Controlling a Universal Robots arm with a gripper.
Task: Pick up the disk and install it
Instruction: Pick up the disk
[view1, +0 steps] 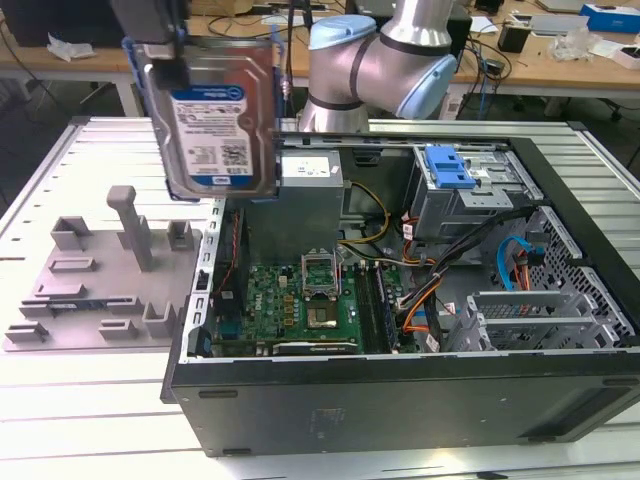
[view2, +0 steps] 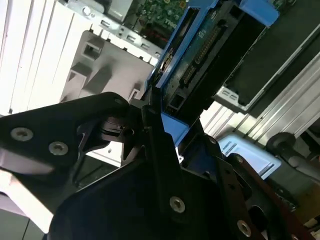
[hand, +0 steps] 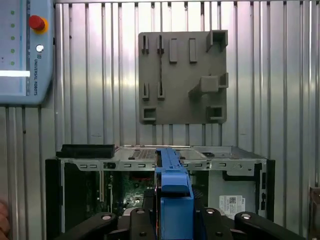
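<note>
Silver metal with a blue-and-white label, framed in a blue plastic carrier: we find the disk (view1: 222, 110) off the table and in the air, standing on edge with its label face turned to the exterior camera. The gripper (view1: 168, 62) holds it from above, at the upper corner toward the exterior view's left. In both wrist views its black fingers (hand: 144, 216) are clenched on the two sides of the blue carrier, and in the first wrist view the disk (hand: 173, 197) is seen edge-on between them. In the second wrist view the gripper (view2: 176, 131) clamps one end of the disk (view2: 202, 55), and the disk's connector row faces the camera. In the exterior view the disk hangs above the wall of the open computer case (view1: 400, 400) that lies toward the exterior view's left. It is in front of the grey power-supply box (view1: 310, 200) and well above the green motherboard (view1: 300, 300). The grey fixture plate (view1: 95, 285) lies on the slatted aluminium table (view1: 60, 420) just beside the case, toward the exterior view's left. The blue latch (view1: 447, 167) sits on the drive cage inside the case, well apart from the disk. The arm (view1: 380, 55) stands behind the case. In the first wrist view we note a teach pendant (hand: 22, 50) on the table near the fixture plate (hand: 182, 75).
</note>
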